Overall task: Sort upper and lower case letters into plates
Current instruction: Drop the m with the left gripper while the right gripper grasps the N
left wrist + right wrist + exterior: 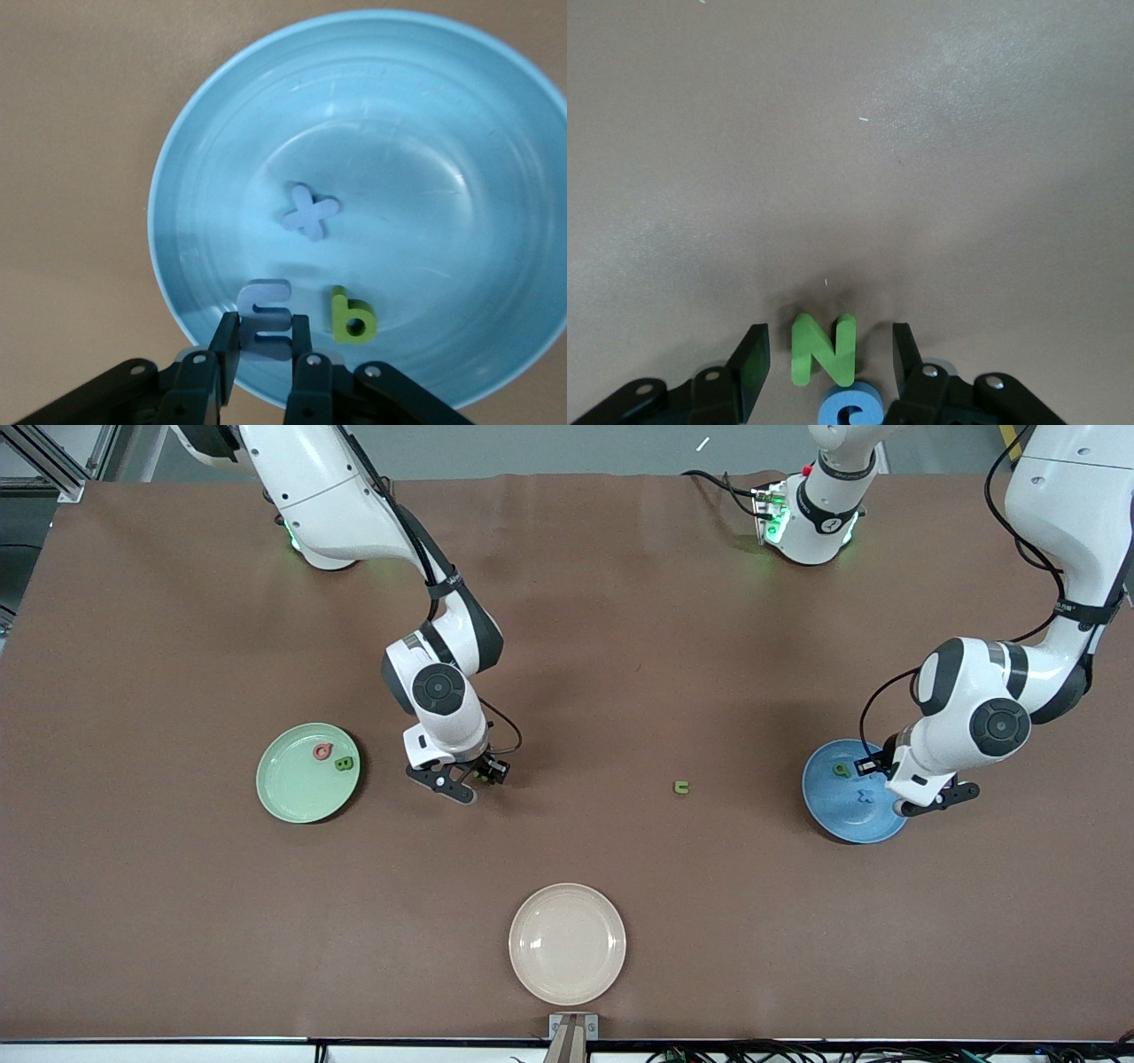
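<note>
Letters are getting sorted on the brown bench (620,646) right now. Left claw (264,354) is hanging over the blue plate (842,815) at the left arm's end of the bench, fingers (226,350) pinching the blue m (266,320) between them. Inside that plate the blue x (310,212) and the green q (353,317) are lying flat, the q just beside the pinched m. Right claw (824,363) is sitting low at the bench between the pale green plate (292,797) and the bench's middle, fingers (753,367) spread on either side of the green N (824,348) and not touching it; the blue G (850,409) is lying right against the N. Over in the pale green plate, the pink-red Q (322,752) and the green B (344,763) are resting side by side. Green u (680,786) is sitting alone on the bare bench, between the two claws. Cream-beige plate (567,943) is sitting nearer the front camera than everything else.
</note>
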